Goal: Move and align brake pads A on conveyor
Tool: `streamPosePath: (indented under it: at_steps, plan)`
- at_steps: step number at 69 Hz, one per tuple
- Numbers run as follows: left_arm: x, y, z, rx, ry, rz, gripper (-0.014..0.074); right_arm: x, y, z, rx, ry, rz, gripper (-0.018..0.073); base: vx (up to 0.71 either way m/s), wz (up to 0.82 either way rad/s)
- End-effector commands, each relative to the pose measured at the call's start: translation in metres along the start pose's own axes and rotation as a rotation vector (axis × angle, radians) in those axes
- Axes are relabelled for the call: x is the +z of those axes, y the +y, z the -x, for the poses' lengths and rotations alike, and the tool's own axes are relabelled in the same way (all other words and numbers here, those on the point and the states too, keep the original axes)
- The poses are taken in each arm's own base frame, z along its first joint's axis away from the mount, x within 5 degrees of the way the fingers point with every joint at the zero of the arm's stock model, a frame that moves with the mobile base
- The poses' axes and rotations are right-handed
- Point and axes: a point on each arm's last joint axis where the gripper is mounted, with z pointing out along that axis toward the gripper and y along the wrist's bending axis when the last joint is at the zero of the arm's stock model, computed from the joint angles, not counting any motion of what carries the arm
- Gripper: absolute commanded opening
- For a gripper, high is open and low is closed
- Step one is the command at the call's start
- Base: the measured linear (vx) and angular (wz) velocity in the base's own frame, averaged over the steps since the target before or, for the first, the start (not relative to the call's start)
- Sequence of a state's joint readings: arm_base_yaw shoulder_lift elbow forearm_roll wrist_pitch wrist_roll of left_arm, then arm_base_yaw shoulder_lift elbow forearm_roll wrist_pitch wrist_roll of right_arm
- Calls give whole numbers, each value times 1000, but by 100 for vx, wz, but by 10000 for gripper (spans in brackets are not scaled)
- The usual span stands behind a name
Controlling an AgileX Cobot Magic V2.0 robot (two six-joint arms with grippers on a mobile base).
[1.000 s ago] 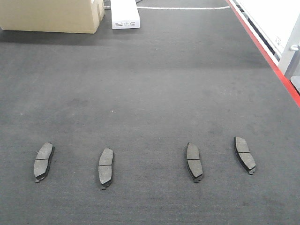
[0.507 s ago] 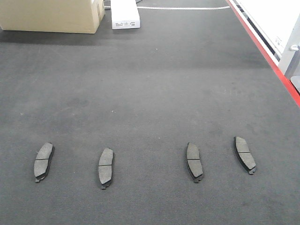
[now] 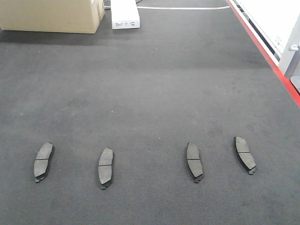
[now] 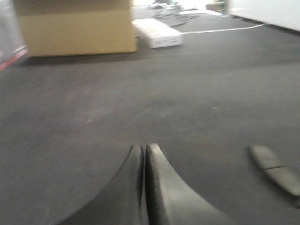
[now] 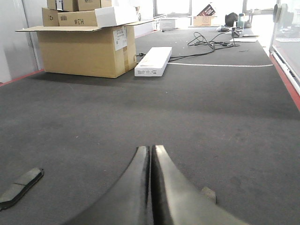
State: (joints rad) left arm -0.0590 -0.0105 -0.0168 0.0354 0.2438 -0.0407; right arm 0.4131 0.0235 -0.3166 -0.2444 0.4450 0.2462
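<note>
Exterior front-facing view: four brake pads A lie face up in a loose row on the conveyor (image 3: 150,93), all well short of the cardboard box (image 3: 51,15) at the far end.
Far-left pad (image 3: 43,161): farthest along the row from the red frame edge (image 3: 265,51), leaning slightly off line.
Second pad (image 3: 105,167): near the far-left pad, sitting a little lower than the others.
Third pad (image 3: 193,161): a wider gap parts it from the second pad, so the spacing is uneven.
Far-right pad (image 3: 245,154): nearest the red frame edge, tilted and a touch higher; judged, the row still wants squaring.
Left claw (image 4: 144,154): fingers pressed together, empty, well above the belt, a pad (image 4: 276,169) lying to its right.
Right claw (image 5: 151,157): fingers together, holding nothing, aimed toward the white flat box (image 5: 153,61) beside the cardboard box; a pad (image 5: 19,187) lies to its left.
Likely reason: both arms hang clear of the row, the left coming down, probably for a nudge, while the right stays still.
</note>
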Motion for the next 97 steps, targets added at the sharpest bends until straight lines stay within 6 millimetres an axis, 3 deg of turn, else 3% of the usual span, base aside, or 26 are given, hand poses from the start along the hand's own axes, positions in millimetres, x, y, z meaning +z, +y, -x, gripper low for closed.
streamPosePath:
  at_steps: [1, 12, 35, 97]
  plan:
    - [-1, 3, 8, -18, -108, 54, -6, -2, 1, 14, -14, -80, 13, -10, 0, 0]
    - [3, 6, -9, -51, -96, 116, -6, -2, 1, 14, -14, -80, 13, -10, 0, 0]
    - [2, 10, -4, -54, -150, 186, -6, -2, 1, 14, -14, -80, 13, -10, 0, 0]
    - [2, 6, -1, -71, -180, 110, -6, -2, 1, 14, -14, -80, 13, -10, 0, 0]
